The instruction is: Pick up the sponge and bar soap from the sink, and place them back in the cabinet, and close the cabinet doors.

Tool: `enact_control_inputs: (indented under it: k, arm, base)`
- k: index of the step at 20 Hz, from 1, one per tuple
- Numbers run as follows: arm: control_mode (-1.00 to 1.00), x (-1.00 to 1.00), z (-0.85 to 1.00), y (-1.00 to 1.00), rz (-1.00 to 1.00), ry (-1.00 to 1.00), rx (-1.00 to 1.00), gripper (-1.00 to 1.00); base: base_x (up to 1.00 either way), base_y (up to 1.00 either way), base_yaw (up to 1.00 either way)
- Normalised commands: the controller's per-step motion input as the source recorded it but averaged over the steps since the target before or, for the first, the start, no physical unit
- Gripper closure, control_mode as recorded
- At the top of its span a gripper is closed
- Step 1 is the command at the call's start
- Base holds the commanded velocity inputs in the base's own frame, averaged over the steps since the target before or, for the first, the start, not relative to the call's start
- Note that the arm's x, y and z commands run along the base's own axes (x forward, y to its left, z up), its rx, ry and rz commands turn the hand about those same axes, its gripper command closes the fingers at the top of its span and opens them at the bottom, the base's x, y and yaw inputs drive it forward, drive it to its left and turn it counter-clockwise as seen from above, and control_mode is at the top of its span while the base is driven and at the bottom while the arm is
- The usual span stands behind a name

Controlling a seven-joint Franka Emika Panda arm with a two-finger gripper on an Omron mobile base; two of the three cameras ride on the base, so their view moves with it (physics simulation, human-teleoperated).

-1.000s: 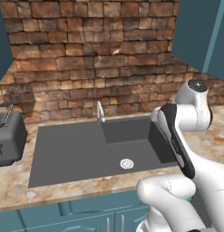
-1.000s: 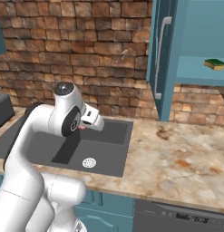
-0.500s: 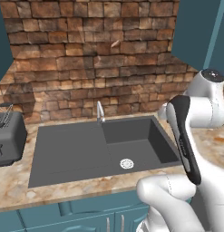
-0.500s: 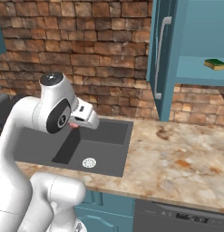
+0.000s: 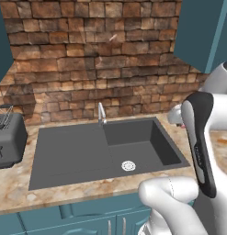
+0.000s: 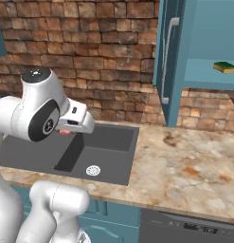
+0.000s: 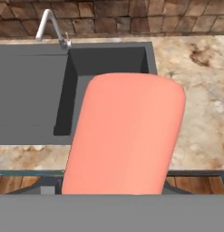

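Gripper (image 6: 66,131) pinches the soap (image 7: 124,136) above the sink (image 6: 109,161); sponge (image 6: 225,67) lies on the cabinet (image 6: 203,76) shelf

bar soap (image 7: 124,133) blocking the fingertips in the hand view, gripper (image 6: 66,131) mostly hiding behind the wrist, cabinet (image 6: 203,57) getting cut off at right edge

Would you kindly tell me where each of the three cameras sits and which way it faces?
Left base view: behind the arm's left, facing the sink and faucet; arm at right.
Right base view: behind its right, facing the open cabinet holding the sponge; arm at left.
Hand view: on the hand, facing the bar soap.
All three share the sink.
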Motion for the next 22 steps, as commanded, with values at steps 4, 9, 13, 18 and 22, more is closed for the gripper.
enact_control_inputs:
  k: [4, 9, 13, 18, 22]
  arm:
    - [-1.0, -0.61, 0.43, 0.19, 0.08, 0.0, -0.05, 1.0]
    - [-1.0, -0.65, 0.4, 0.07, 0.01, 0.0, -0.04, 1.0]
    - [1.0, -0.38, 0.16, 0.0, 0.0, 0.0, -0.01, 1.0]
    - [1.0, 0.0, 0.0, 0.0, 0.0, 0.0, 0.0, 1.0]
    - [1.0, 0.0, 0.0, 0.0, 0.0, 0.0, 0.0, 1.0]
  base:
    - [0.0, 0.0, 0.0]
    - [0.0, 0.0, 0.0]
    - [-0.46, -0.07, 0.0]
    - [-1.0, -0.33, -0.04]
    - [-0.9, -0.38, -0.04]
